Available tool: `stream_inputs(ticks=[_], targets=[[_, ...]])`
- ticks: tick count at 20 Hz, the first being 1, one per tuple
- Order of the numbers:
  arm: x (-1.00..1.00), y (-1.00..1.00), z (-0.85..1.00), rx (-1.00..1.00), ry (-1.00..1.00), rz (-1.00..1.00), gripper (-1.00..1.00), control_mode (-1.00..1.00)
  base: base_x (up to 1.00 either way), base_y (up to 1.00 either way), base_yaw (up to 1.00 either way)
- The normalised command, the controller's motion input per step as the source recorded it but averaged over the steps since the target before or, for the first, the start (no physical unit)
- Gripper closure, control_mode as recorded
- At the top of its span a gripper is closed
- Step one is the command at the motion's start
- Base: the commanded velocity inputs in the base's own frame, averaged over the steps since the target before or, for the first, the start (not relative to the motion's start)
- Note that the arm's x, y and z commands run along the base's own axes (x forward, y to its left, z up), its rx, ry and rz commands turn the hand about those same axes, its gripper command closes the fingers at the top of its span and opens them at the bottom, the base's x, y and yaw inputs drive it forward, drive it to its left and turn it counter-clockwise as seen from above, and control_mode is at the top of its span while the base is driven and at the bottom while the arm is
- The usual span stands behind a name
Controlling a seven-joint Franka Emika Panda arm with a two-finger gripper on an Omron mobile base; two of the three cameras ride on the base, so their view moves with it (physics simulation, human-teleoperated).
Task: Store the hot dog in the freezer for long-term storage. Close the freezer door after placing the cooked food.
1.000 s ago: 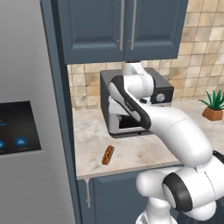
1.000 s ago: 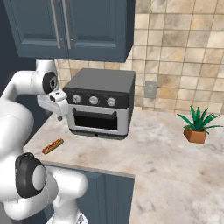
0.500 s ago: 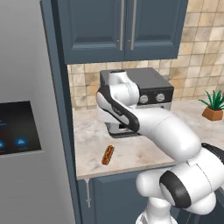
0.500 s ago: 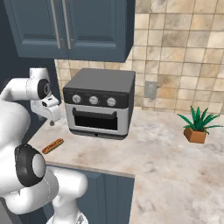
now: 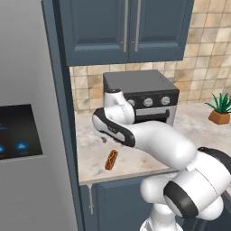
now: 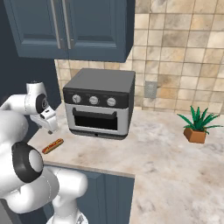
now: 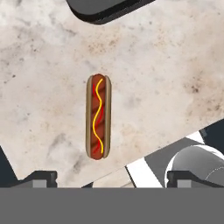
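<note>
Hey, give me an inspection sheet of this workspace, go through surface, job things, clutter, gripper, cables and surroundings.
Surface: beige marbled counter, tidy.
Job things: hot dog lies flat near the counter's front edge, in front of the toaster oven, apart from it. Fridge door with touch screen at left, shut.
Clutter: potted plant toward the right, well away from the hot dog.
Gripper: gripper above the hot dog, fingers spread wide, holding nothing.
Cables: nothing seen.
Surroundings: blue wall cabinets closed, tiled backsplash, wall outlet.
</note>
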Motion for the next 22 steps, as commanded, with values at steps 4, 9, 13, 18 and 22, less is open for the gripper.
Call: stream_inputs(ticks=[4, 9, 13, 18, 22], targets=[[0.14, 0.02, -0.45, 0.00, -0.05, 0.00, -1.00, -1.00, 0.00, 0.00, 0.00], [0.14, 0.00, -0.47, 0.00, -0.08, -0.01, -1.00, -1.00, 0.00, 0.00, 0.00], [0.06, 0.07, -0.40, 0.00, -0.02, 0.00, -1.00, -1.00, 0.00, 0.00, 0.00], [0.00, 0.07, -0.31, 0.00, 0.03, 0.00, -1.00, -1.00, 0.00, 0.00, 0.00], [0.00, 0.00, -0.29, 0.00, 0.03, 0.00, -1.00, -1.00, 0.00, 0.00, 0.00]])
